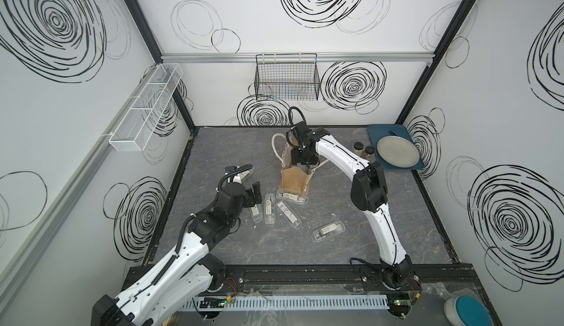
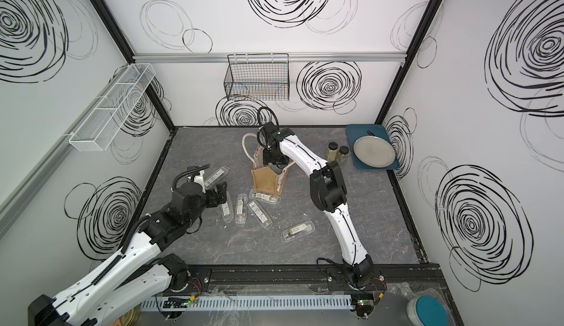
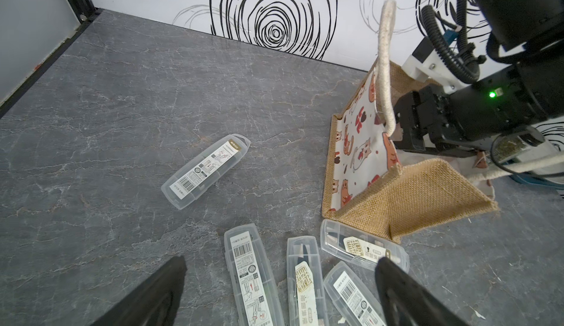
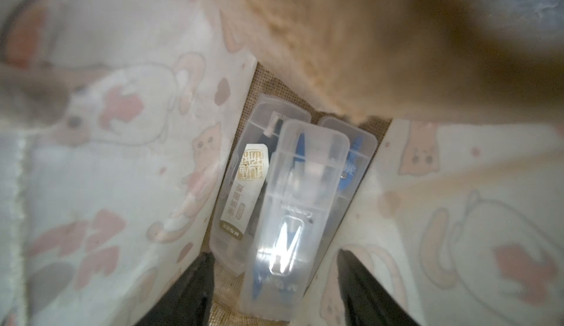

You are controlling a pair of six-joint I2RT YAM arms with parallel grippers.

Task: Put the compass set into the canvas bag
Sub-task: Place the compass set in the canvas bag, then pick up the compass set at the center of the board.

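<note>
Both top views look steeply down from high at the front, sharing the whole table (image 1: 229, 144). The left wrist view faces the bag (image 3: 412, 193) from nearby; the right wrist view looks closely inside it.

The canvas bag (image 1: 293, 182) stood upright — tan burlap, pale cat-print panels, white rope handles. Three clear compass set cases (image 4: 300, 187) lay stacked inside; more cases (image 1: 288, 214) lay scattered outside.
</note>
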